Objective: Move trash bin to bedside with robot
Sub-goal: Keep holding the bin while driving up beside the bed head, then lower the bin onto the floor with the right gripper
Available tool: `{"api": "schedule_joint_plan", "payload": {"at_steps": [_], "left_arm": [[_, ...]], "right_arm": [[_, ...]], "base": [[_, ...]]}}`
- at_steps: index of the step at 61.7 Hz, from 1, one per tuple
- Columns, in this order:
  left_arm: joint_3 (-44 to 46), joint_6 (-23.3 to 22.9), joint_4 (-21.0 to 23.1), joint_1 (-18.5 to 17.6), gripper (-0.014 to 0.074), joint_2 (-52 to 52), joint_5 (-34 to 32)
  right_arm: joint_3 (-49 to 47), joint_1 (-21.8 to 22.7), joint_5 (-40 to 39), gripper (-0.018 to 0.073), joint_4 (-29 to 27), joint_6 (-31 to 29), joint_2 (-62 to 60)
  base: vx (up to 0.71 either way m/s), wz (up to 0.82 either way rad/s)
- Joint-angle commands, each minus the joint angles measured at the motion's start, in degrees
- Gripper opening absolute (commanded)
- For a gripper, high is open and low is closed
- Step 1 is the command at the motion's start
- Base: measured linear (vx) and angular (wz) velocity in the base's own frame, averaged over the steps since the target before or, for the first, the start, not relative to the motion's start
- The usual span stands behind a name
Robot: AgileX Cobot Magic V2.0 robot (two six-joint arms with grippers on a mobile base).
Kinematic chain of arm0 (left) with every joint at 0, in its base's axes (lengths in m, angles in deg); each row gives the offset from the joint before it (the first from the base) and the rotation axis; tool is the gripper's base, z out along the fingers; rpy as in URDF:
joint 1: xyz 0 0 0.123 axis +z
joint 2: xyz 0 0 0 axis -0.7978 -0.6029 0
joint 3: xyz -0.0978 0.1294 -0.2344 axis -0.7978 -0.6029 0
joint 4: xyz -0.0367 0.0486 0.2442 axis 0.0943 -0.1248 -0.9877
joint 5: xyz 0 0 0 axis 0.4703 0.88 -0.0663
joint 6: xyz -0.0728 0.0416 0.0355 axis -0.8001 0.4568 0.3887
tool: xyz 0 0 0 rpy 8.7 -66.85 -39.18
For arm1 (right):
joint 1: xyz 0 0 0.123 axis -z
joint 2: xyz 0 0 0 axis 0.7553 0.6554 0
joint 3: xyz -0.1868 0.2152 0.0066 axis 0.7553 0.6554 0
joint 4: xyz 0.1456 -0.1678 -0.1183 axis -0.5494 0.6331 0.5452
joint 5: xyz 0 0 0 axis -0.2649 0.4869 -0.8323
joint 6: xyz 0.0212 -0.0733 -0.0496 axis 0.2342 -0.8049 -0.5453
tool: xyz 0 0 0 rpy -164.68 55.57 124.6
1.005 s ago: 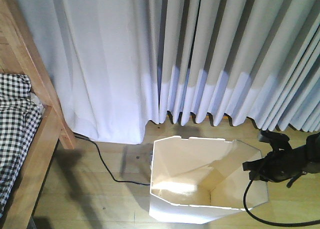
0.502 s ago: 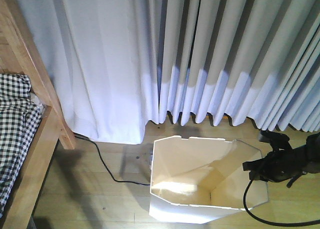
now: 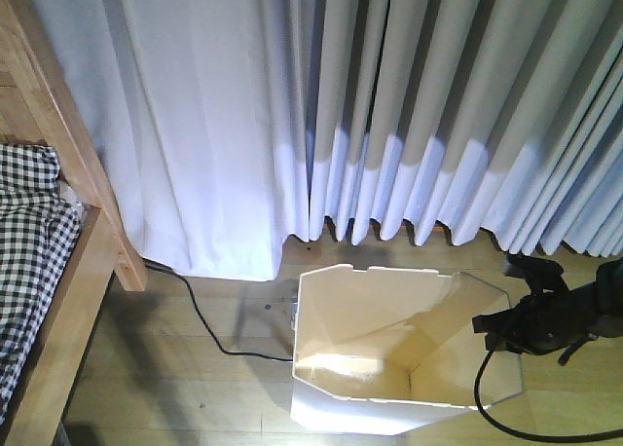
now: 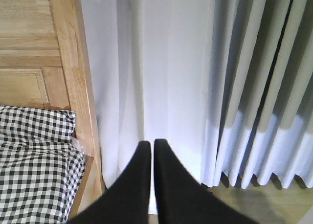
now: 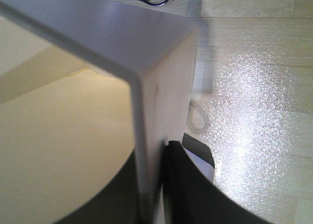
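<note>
Hardly anything had shifted in the last second: the trash bin (image 3: 370, 315) stood upright on the same patch of wooden floor (image 3: 175, 392), its cream inside open to view. At its right rim the right gripper (image 3: 490, 327) was clamped over the wall, one black finger inside and one outside. The left gripper (image 4: 149, 146) hung with its fingers pressed together on nothing. A black cable (image 3: 200, 319) snaked across the floor between bin and bed frame (image 3: 68, 290) — the two well apart. Checked bedding (image 3: 29, 241) lay on the bed, and pale curtains (image 3: 389, 105) hung behind it all.

Pale pleated curtains (image 3: 389, 105) are hung down to a light wooden floor (image 3: 195, 392), crossed by a black cable (image 3: 200, 316).
</note>
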Motion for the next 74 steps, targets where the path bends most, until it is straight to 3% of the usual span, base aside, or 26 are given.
{"api": "schedule_joint_plan", "payload": {"at_steps": [1, 19, 40, 56, 74], "left_arm": [[-1.1, -0.3, 0.2, -0.1, -0.0006, 0.8, -4.0], [-1.1, -0.3, 0.2, -0.1, -0.0006, 0.8, -4.0], [-1.1, -0.3, 0.2, -0.1, -0.0006, 0.8, -4.0], [-1.1, -0.3, 0.2, -0.1, -0.0006, 0.8, -4.0], [-1.1, -0.3, 0.2, -0.1, -0.0006, 0.8, -4.0]], "right_arm": [[-0.5, 0.1, 8.4, -0.0005, -1.6, -1.1, -3.6], [-4.1, 0.1, -2.1, -0.0004, 0.4, 2.8, -2.2], [-14.4, 0.1, -1.6, 0.0001, 7.9, 9.6, 7.3], [-24.7, 0.1, 4.6, 0.0006, 13.4, 15.1, 17.0], [-38.5, 0.1, 7.1, 0.0012, 25.7, 25.2, 28.5]], "base": [[0.00, 0.00], [0.00, 0.00], [0.00, 0.00], [0.00, 0.00], [0.00, 0.00]]}}
